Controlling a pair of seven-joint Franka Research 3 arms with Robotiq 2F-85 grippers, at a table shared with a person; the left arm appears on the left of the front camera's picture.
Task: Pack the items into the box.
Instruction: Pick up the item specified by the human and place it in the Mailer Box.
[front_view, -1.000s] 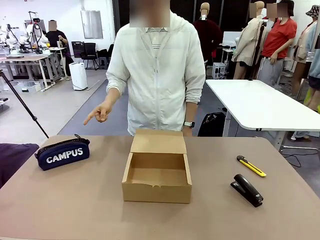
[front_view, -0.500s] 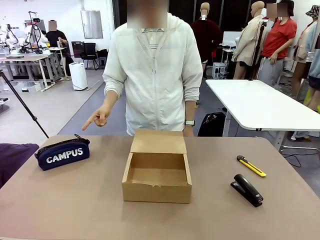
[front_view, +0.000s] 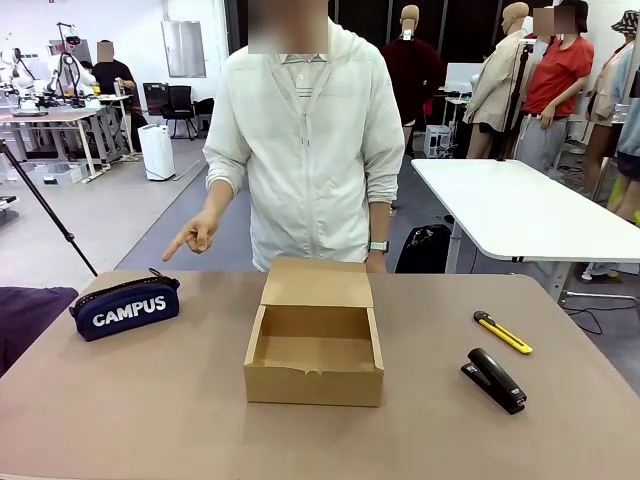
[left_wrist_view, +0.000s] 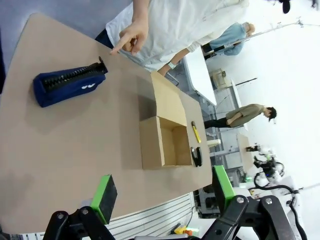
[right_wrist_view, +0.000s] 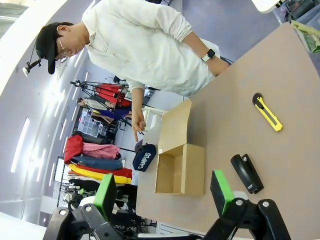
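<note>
**A:** What do we see left of the box (front_view: 314, 345)?

**B:** The navy CAMPUS pouch (front_view: 125, 309) lies on the table (front_view: 150, 410), well apart from the box. The person's hand (front_view: 193, 232) hangs above and behind the pouch, with one finger pointing down toward it.

**A:** Is the box ready?

**B:** Yes. Its lid flap (front_view: 317, 283) stands up at the back, and we see nothing inside.

**A:** And right of the box?

**B:** The yellow-and-black utility knife (front_view: 502, 332) lies flat there. The black stapler (front_view: 493, 379) is just beside it. Both are well apart from the box. The stapler is ours to pack.

**A:** What about our grippers?

**B:** Our left gripper (left_wrist_view: 164, 189) has its green pads (left_wrist_view: 105, 197) spread wide with nothing between them. Our right gripper (right_wrist_view: 164, 193) is spread wide too and holds nothing.

**A:** How will the pouch feel?

**B:** We think it is soft and light. It may squash and sag, so we should pinch it across the middle of its fat body, not by an end.

**A:** And the knife?

**B:** We think it is hard, thin and maybe slippery. It lies low on the table, so we should take it by its narrow sides near the middle and go down gently.
</note>
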